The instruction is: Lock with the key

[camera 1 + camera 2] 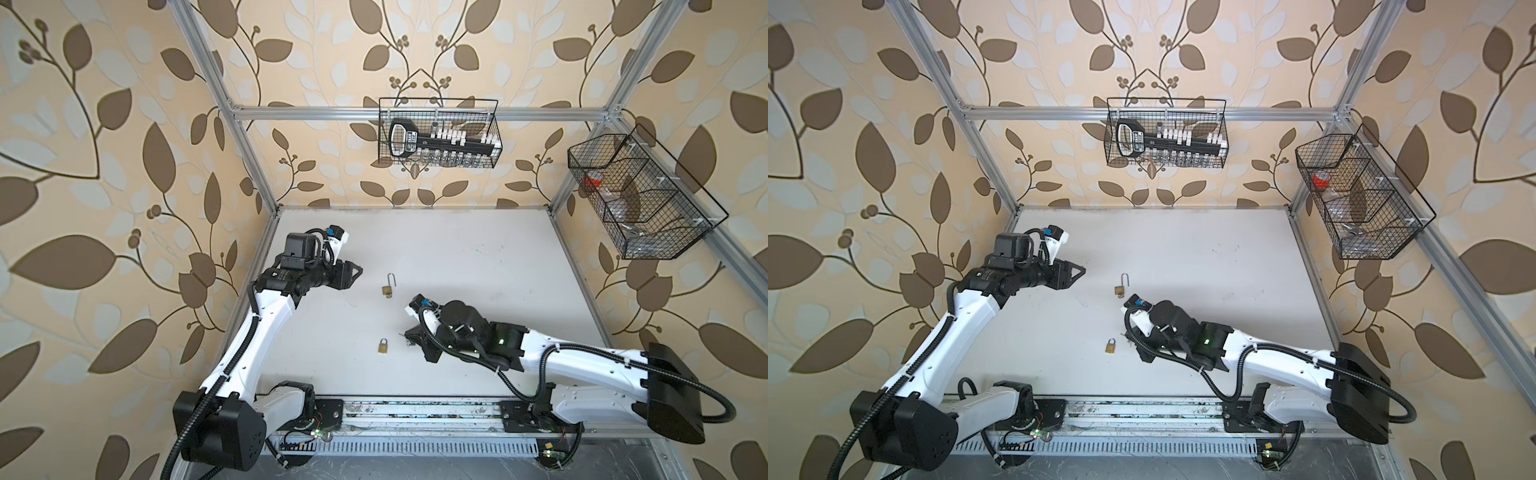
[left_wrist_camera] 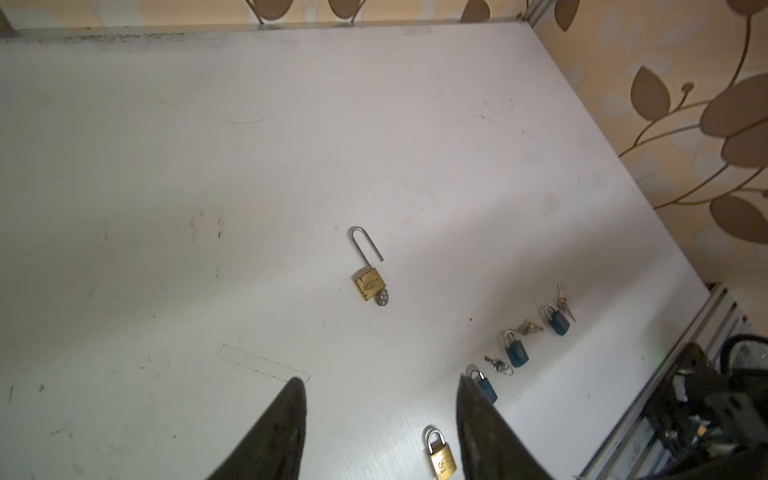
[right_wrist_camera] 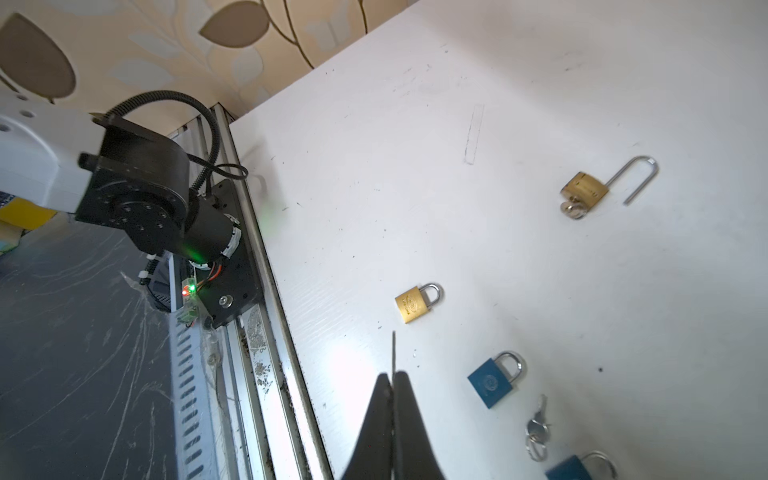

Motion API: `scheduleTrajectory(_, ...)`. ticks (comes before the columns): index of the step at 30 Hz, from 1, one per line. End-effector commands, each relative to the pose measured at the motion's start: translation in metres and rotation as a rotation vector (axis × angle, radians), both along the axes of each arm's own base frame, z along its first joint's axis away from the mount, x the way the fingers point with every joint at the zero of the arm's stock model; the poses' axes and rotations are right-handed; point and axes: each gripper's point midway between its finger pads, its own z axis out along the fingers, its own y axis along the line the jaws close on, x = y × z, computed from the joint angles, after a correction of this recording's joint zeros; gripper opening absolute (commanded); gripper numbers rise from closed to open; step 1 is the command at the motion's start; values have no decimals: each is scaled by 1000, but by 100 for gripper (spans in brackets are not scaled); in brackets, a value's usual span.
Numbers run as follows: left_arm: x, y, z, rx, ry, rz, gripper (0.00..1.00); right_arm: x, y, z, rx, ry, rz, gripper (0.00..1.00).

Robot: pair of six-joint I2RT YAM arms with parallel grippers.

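L gripper hangs above the white tabletop w/ its black fingers well apart, roughly half spread, nothing btwn them. Ahead of it in the left wrist view the small brass padlock w/ long silver shackle lies flat on the table. Its shackle is held in the body by one leg only, free end clear, i.e. unlocked. A round-headed silver key sits at its base, touching the body. In both top views that padlock is near mid-table, btwn the two grippers and apart from both. R gripper is low over the table, nearer the front than the open lock. Its fingers are pressed together on a slim silver key blade, seen edge-on and poking out past the tips. Just ahead of the blade, not touching, lies a second brass padlock w/ short shackle, shackle closed. Beside the R gripper are blue padlocks w/ shackles closed, a small key bunch near them. The left wrist view shows three such blue padlocks in a line, keys alongside.
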Motion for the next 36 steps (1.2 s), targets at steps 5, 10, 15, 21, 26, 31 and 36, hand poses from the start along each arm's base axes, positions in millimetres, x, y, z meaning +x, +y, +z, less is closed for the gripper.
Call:
scheduleTrajectory(5,-1,14,-4,-122,22,116,64,-6,23,-35,14,48,-110,0)
scheduleTrajectory(10,-4,20,-8,-93,-3,144,68,-8,27,-65,-1,121,-140,0)
scheduleTrajectory(15,-7,20,-12,-99,0,144,69,2,29,-77,-29,127,-185,0)
scheduleTrajectory(21,-7,19,-12,-97,1,139,69,12,31,-91,-58,136,-222,0)
scheduleTrajectory(26,-8,19,-15,-98,9,136,69,20,29,-96,-76,139,-253,0)
scheduleTrajectory(31,-8,19,-17,-96,19,141,70,26,33,-101,-74,151,-255,0)
scheduleTrajectory(36,-8,19,-18,-93,31,141,70,32,33,-104,-81,148,-256,0)
